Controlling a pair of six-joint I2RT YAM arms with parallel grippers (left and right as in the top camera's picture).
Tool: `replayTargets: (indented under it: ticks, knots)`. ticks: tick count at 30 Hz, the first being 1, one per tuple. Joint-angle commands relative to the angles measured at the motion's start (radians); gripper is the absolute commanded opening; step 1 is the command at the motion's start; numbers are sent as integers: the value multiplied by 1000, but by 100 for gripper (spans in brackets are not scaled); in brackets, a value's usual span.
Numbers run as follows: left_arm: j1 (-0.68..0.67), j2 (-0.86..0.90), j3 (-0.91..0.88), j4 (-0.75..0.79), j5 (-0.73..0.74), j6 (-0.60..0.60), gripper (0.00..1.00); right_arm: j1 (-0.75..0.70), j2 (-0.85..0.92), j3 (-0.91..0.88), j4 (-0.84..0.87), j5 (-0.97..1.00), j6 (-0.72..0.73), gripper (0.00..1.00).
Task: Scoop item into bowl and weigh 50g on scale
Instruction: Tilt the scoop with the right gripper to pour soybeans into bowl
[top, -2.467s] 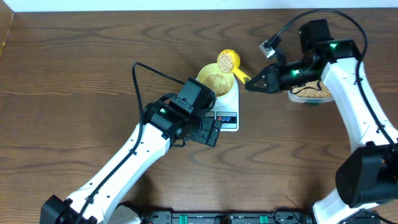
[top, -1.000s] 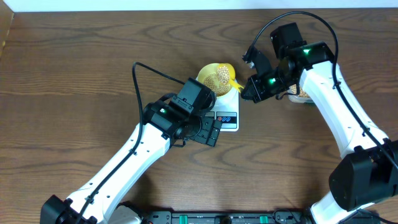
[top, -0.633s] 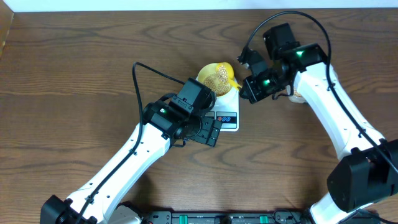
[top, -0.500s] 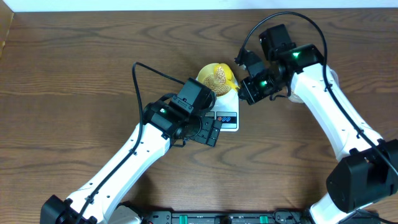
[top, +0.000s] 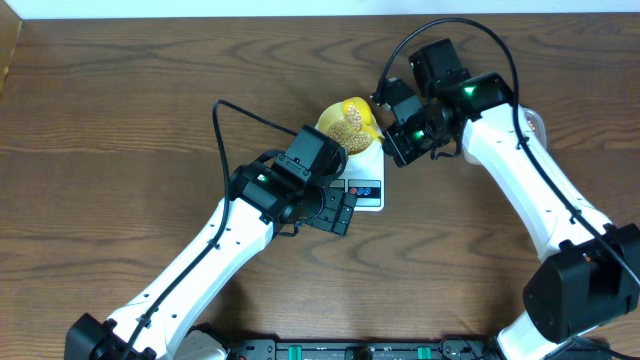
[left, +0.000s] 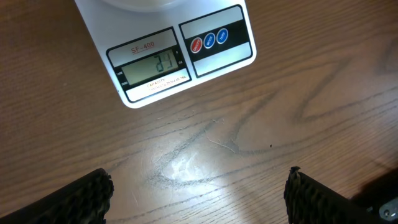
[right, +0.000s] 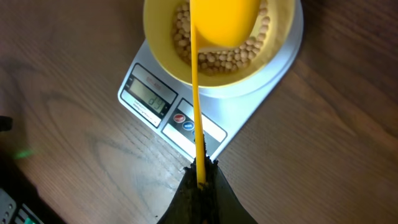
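The pale-yellow bowl (right: 163, 37) sits on the white scale (right: 186, 127) and holds tan beans (right: 231, 59). My right gripper (right: 200, 180) is shut on the handle of a yellow measuring scoop (right: 224, 22), whose cup is tipped sideways above the bowl. In the overhead view the scoop (top: 357, 108) covers the upper right part of the bowl, with the right gripper (top: 392, 140) just right of the scale (top: 366, 186). My left gripper (left: 198, 196) is open and empty over bare wood, below the scale's display (left: 152, 67) and its red and blue buttons (left: 209, 40).
The clear tub of beans (top: 534, 124) stands at the right, mostly hidden behind my right arm. My left arm (top: 225, 245) stretches from the bottom left up to the scale's front. The wooden table (top: 120, 120) lies all around.
My right gripper has come down a little, carried the scoop over the bowl and tipped it. More beans lie in the bowl. The left arm has not moved.
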Motion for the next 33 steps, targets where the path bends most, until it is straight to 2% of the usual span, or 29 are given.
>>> replayTargets:
  ticks: [1, 11, 33]
  knots:
    - [-2, -14, 2, 0, -13, 21, 91, 19, -10, 18, 9, 26, -41, 1]
    - [-2, -14, 2, 0, -13, 21, 91, 55, -10, 18, 7, 132, -54, 1]
    - [-2, -14, 2, 0, -13, 21, 91, 101, -10, 18, 20, 237, -95, 1]
